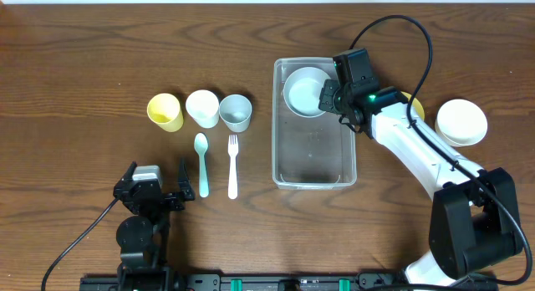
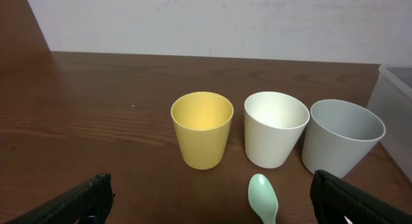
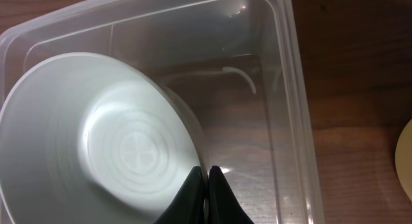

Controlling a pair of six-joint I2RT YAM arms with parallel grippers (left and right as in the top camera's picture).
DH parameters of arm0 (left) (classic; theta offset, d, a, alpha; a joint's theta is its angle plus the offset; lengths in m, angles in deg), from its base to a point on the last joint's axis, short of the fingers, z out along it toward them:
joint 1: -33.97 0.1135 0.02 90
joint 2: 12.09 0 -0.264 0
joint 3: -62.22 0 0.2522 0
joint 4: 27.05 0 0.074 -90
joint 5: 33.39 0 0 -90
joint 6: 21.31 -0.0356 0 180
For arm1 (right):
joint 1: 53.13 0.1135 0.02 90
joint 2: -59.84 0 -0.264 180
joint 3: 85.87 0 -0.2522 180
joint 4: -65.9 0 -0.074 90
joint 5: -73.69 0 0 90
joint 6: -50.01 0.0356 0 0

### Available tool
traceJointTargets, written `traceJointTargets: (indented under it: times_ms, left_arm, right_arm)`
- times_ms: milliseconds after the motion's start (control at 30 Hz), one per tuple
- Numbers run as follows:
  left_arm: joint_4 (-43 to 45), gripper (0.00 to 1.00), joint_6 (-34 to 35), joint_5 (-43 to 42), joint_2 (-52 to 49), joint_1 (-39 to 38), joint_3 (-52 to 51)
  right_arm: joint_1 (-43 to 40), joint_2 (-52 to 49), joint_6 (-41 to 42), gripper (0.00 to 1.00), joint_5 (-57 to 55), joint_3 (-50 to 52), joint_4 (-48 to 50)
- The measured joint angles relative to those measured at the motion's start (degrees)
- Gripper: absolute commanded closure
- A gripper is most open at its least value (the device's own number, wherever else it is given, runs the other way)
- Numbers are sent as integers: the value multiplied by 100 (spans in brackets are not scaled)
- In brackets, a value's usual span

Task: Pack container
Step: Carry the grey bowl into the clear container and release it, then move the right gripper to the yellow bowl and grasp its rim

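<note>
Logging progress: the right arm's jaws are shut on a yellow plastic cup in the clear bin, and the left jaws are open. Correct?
Not a cup: the right gripper has its jaws shut on a pale round bowl in the clear rectangular plastic container, as the right wrist view shows. The left gripper has open jaws.

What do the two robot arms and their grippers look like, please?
The right arm has white links, black joints, a green light and a looping black cable. The left arm is black. The left gripper and right gripper are black.
</note>
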Motion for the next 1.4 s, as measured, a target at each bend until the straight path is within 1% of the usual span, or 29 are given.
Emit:
traceJointTargets:
  times_ms: [133,400,433,467,500,567,700,800,933,1000,1067,1100,1167,1233,1400]
  left_arm:
    - [0,2,0,0,0,0,0]
    - [0,2,0,0,0,0,0]
    - [0,2,0,0,0,0,0]
    - [0,2,0,0,0,0,0]
    - [0,2,0,0,0,0,0]
    - [0,2,0,0,0,0,0]
    - [0,2,0,0,0,0,0]
    - [0,2,0,0,0,0,0]
    - [0,2,0,0,0,0,0]
    - [2,2,0,0,0,0,0]
    - [0,2,0,0,0,0,0]
    - [0,2,0,0,0,0,0]
    - [0,2,0,0,0,0,0]
    - [0,2,0,0,0,0,0]
    - [0,2,0,2,0,0,0]
  right_arm:
    - [0,-103,0,98,-26,-9,31]
    - [15,-660,11,98,48,-20,168]
    - [22,-684,11,90,52,-20,181]
    - [33,-699,17,73,61,-20,201]
    - [39,-702,39,60,68,-20,216]
    - [55,-702,35,40,94,-22,260]
    - [68,-702,-33,36,140,-48,275]
    - [68,-702,-114,33,136,-223,11]
    - [68,-699,-302,27,179,-782,-505]
    - [68,-664,-409,22,243,-1198,-782]
    - [68,-577,-535,15,341,-1644,-1202]
    - [68,-514,-551,13,367,-1799,-1333]
    - [66,-317,-627,12,402,-2179,-1768]
    - [59,-83,-616,14,372,-2406,-2090]
    - [-192,527,-354,17,149,-2588,-3119]
